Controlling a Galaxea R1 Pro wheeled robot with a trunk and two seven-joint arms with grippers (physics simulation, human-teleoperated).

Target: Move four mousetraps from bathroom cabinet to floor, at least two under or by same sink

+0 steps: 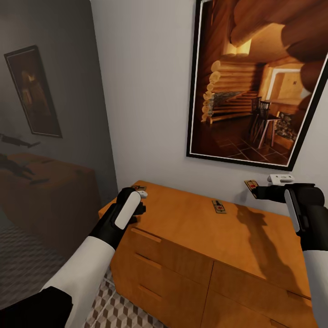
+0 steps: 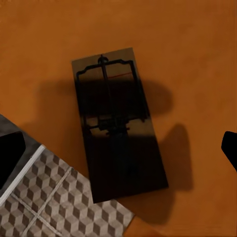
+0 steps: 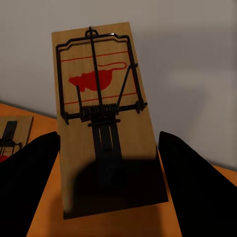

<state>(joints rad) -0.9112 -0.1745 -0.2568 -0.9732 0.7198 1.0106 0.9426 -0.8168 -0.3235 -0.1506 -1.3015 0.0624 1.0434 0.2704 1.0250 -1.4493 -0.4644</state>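
Note:
The orange-brown cabinet (image 1: 191, 228) stands against the wall in front of me. My right gripper (image 1: 260, 189) (image 3: 113, 163) is shut on a mousetrap (image 1: 250, 185) (image 3: 101, 113), held above the cabinet's back right with the wall behind it. A second mousetrap (image 1: 219, 207) (image 3: 10, 136) lies flat on the middle of the top. A third mousetrap (image 1: 139, 187) (image 2: 118, 123) lies at the top's left corner in shadow. My left gripper (image 1: 140, 197) (image 2: 118, 153) hovers open just over a fourth mousetrap, a fingertip (image 2: 229, 148) on each side. The patterned bathroom floor (image 1: 114, 312) (image 2: 54, 202) shows past the cabinet's corner.
A large framed picture of a log cabin (image 1: 255, 82) hangs on the wall above the cabinet. A dark reflective panel (image 1: 45, 136) on the left mirrors the cabinet and a smaller picture. Drawer fronts with bar handles (image 1: 146, 234) face me.

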